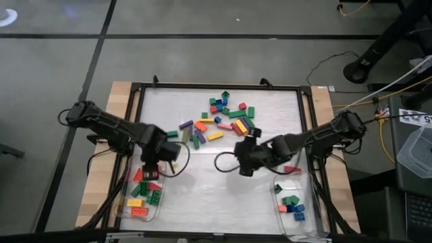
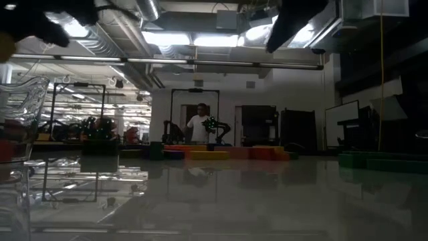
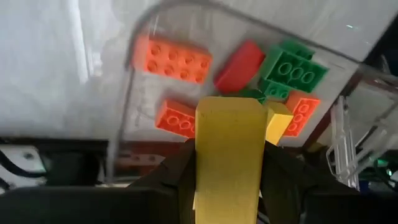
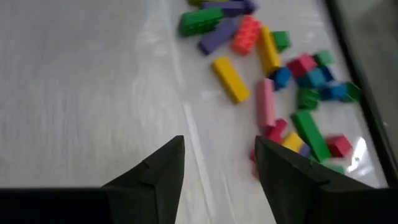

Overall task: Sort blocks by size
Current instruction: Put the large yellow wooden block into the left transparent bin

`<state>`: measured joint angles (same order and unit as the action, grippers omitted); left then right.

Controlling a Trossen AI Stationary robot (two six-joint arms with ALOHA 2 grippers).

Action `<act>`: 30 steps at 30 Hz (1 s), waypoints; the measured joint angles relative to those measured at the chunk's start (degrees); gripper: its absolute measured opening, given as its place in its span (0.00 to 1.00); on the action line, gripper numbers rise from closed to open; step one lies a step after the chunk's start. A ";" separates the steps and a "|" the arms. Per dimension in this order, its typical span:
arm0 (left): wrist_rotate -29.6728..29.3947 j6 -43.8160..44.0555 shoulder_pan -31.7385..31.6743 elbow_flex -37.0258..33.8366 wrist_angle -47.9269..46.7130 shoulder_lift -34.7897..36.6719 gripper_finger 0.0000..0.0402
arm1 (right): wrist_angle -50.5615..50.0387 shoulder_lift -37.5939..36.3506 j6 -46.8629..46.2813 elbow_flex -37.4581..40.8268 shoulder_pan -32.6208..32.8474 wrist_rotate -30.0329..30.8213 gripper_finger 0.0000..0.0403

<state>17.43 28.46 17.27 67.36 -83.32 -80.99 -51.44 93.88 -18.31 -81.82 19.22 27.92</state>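
Note:
My left gripper (image 1: 154, 162) hangs over the clear left tub (image 1: 127, 202) and is shut on a long yellow block (image 3: 229, 143). Orange, red, green and yellow blocks (image 3: 171, 59) lie in that tub. My right gripper (image 4: 217, 180) stands open above the bare white mat, just near of the loose pile of blocks (image 1: 223, 118); nothing is between its fingers. In the right wrist view the pile (image 4: 280, 68) shows ahead, with a yellow block (image 4: 230, 78) and a pink one lying flat on the mat. The right tub (image 1: 278, 196) holds a few green, blue and red blocks. My left gripper pinches the yellow block by its two long sides (image 3: 208, 186) between its two fingers (image 3: 177, 177). The fingers come from above, pointing steeply down, and the block runs along them with its free end (image 3: 230, 106) past the tips. It hangs clear above the tub's blocks.
A black frame (image 1: 138, 94) borders the white mat on the wooden table. A black cable loop (image 1: 226, 162) lies beside my right gripper. Free mat lies between the two tubs. In the low view a person (image 2: 198, 126) stands far off in the room.

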 joint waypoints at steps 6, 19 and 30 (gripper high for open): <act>-0.47 8.80 5.43 -5.21 3.66 0.00 0.32 | 4.19 4.78 10.28 0.00 -4.60 -6.06 0.48; -4.05 12.07 7.00 -16.51 7.11 -0.02 0.40 | 8.52 14.21 18.80 0.04 -13.57 -11.22 0.48; -4.48 8.78 6.92 -18.35 9.20 -0.22 0.46 | 12.19 15.13 25.25 0.07 -18.72 -15.41 0.48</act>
<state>12.96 37.24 24.19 49.01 -74.12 -81.21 -39.25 109.01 6.95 -81.76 0.50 12.50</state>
